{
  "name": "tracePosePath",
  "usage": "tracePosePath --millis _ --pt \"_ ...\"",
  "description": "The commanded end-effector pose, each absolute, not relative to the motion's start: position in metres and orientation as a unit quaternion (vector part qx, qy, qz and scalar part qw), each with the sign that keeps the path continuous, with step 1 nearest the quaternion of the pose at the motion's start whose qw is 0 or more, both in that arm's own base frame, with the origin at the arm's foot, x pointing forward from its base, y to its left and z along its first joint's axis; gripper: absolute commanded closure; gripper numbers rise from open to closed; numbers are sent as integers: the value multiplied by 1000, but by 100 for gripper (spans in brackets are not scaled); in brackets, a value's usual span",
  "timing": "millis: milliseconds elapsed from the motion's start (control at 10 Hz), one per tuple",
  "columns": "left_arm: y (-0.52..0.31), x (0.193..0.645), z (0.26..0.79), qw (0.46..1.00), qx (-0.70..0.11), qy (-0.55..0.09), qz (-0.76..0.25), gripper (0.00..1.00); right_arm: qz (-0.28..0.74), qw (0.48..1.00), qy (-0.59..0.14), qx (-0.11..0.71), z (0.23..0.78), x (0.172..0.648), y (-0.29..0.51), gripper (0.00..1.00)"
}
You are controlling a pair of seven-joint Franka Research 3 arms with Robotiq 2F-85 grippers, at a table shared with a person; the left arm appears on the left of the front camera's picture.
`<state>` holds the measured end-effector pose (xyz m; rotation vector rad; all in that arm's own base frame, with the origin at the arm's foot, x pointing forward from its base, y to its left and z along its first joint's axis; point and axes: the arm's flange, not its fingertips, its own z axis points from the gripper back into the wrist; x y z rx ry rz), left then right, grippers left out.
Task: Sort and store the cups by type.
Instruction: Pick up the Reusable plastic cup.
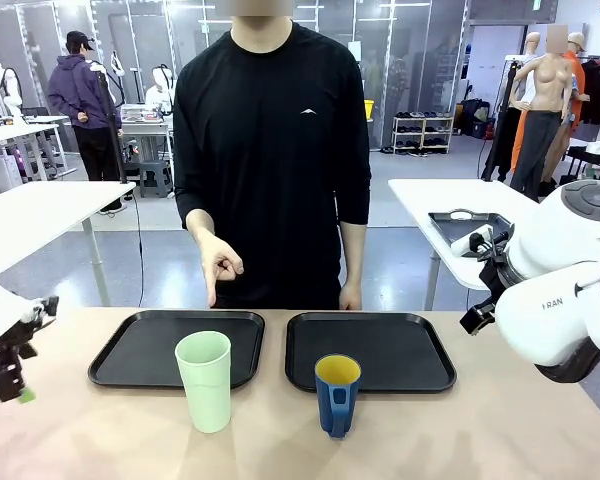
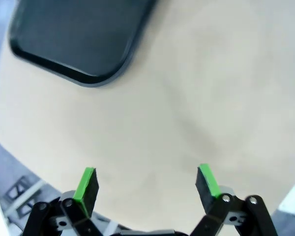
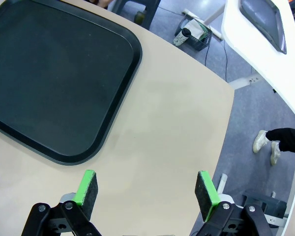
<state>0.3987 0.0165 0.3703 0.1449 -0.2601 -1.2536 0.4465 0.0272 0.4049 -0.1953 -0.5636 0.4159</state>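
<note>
green tumbler (image 1: pixel 204 380) upright on table (image 1: pixel 480 430), in front of left tray (image 1: pixel 130 350); blue mug (image 1: pixel 337 393) in front of right tray (image 1: pixel 410 350), handle toward robot. Spread wide, holding nothing: left gripper (image 2: pixel 147 177), right gripper (image 3: pixel 146 179), both well apart from the cups. Tumbler likely light, thin, slick, tapered: squeeze mid-body, gently. Mug likely heavier, stiff, chippable: pinch wall at rim, clear of handle.
</note>
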Motion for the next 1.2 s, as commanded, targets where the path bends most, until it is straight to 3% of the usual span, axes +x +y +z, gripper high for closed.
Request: tracePosePath --millis 0,300,1100 --pt "15 384 373 749 78 -102 -650 0 203 935 -274 -95 402 445 27 0" --pt "8 390 363 731 0 -121 -671 0 203 935 -274 -95 402 445 27 0" --pt "-9 395 361 719 5 -126 -683 0 203 935 -274 -95 402 445 27 0"
